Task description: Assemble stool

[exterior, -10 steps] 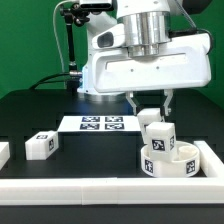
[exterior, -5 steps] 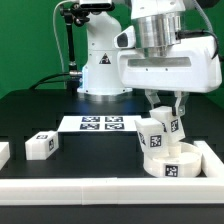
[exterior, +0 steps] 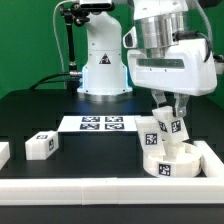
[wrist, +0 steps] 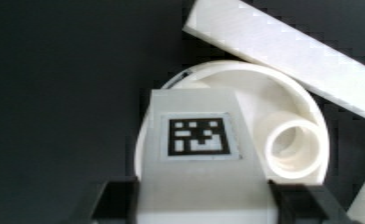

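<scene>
Gripper [exterior: 167, 110] clamped on leg [exterior: 163, 129] (tilted), moved to exterior view's right, over seat [exterior: 172, 163].

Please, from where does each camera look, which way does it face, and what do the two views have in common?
Exterior view: off the arm, beyond the front border rail, facing the robot's base across the marker board; arm and end effector show.
Wrist view: on the wrist, looking down along the end effector; only its dark fingers show.
Shared: the leg gripped over the seat.
</scene>
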`<state>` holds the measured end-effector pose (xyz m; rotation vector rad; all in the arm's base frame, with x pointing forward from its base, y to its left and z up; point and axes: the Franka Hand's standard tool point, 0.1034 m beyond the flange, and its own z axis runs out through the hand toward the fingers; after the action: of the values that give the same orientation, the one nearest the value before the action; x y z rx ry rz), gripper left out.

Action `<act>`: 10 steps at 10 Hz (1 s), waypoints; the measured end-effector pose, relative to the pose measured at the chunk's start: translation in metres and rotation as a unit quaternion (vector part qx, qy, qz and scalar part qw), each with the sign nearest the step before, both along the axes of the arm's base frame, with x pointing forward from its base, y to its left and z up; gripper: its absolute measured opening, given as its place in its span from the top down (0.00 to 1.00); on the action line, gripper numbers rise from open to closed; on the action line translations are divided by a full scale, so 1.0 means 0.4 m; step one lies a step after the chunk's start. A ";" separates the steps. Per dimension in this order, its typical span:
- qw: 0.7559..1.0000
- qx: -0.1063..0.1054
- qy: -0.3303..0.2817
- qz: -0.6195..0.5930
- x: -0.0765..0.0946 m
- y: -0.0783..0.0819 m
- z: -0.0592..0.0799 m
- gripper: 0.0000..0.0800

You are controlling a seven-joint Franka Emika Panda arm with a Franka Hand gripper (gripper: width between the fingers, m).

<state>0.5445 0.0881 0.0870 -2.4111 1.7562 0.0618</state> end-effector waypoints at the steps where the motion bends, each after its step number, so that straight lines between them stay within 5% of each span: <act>1: 0.999 0.005 0.005 -0.032 0.000 0.003 0.000 0.58; 10: 0.962 0.035 0.043 -0.267 -0.004 0.028 0.000 0.58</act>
<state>0.5429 0.0991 0.0871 -1.8340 2.3335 0.1622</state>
